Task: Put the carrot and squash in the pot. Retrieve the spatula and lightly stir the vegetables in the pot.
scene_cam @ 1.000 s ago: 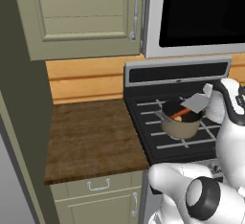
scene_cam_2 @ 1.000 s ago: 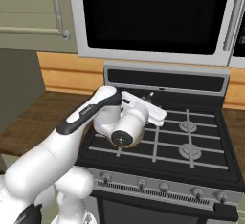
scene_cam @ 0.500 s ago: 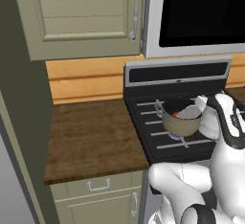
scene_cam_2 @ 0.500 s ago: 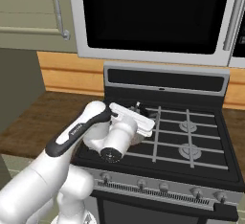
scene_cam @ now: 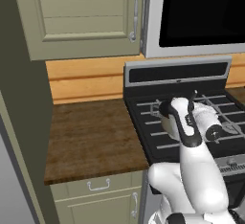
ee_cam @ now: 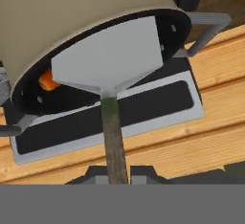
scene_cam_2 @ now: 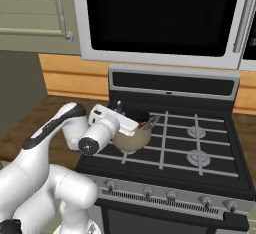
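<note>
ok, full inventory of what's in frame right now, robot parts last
pot: 1, tan-bronze, dark inside, grey side handles, on the stove's front left burner
spatula: 1, pale grey blade on a thin handle, blade over the pot's mouth, handle running back between the fingertips
orange vegetable piece: 1, orange, inside the pot under the blade; cannot tell if carrot or squash
stove: 1, black with grey grates and a knob row along the front
microwave: 1, silver frame, black door, above the stove
counter: 1, dark brown wood, left of the stove
wall cabinet: 1, beige-green, above the counter
drawer and door below the counter: beige, grey handles
gripper: 1, dark fingertips, shut on the spatula handle
</note>
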You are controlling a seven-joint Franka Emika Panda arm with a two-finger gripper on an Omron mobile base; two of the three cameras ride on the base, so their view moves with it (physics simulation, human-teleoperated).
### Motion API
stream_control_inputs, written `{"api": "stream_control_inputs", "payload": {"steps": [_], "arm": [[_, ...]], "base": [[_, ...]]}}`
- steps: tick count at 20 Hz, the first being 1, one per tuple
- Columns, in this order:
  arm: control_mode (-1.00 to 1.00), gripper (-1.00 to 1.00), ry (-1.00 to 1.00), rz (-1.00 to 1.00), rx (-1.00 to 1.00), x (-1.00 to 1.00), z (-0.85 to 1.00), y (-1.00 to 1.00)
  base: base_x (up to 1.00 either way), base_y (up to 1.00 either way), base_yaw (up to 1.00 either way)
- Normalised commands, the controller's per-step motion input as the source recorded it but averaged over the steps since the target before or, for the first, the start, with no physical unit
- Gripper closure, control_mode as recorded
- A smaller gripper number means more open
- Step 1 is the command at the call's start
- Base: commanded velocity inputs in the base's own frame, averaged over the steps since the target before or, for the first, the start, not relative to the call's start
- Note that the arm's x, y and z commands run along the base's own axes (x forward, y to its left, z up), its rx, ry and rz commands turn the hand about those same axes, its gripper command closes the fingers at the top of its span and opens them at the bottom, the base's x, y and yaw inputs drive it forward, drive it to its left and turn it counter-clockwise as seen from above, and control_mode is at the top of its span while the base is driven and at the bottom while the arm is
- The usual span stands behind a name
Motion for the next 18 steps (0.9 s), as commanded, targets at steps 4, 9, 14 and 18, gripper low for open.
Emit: {"api": "stream_control_inputs", "payload": {"steps": [4,9,14,18], "arm": [[-1.00,1.00,0.00,0.00,0.07,-0.78,0.11,0.18],[-1.00,1.00,0.00,0.00,0.02,0.43,0.34,-0.12],[-1.00,1.00,0.09,0.00,0.02,0.59,0.01,-0.33],[-1.00,1.00,0.06,0.00,0.00,0.03,-0.33,-0.36]], "base": [[0.00,0.00,0.00],[0.00,0.00,0.00],[0.00,0.00,0.00],[0.00,0.00,0.00]]}}
